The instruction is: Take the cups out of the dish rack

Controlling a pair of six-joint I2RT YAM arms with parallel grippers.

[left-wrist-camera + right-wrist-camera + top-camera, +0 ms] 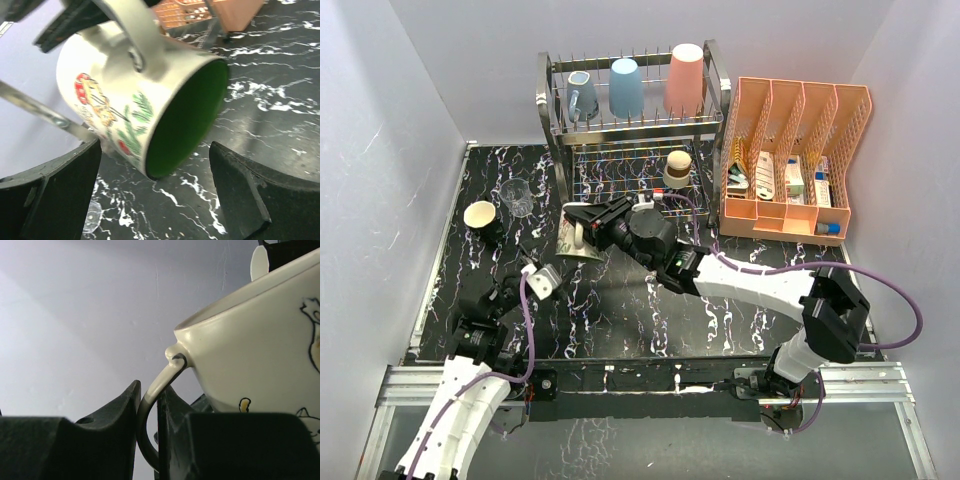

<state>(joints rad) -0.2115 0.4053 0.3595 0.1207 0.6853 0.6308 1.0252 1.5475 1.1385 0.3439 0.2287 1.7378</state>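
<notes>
right claw: pinched shut on handle of painted mug | mug: tipped sideways over table, in front of dish rack | left claw: wide apart, one finger each side of mug | rack top: grey mug, blue cup, pink cup

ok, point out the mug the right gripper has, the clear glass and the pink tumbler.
mug [132, 107], left wrist view, painted outer wall.
clear glass [517, 198], top external view, middle of its body.
pink tumbler [686, 78], top external view, middle of its side.
</notes>
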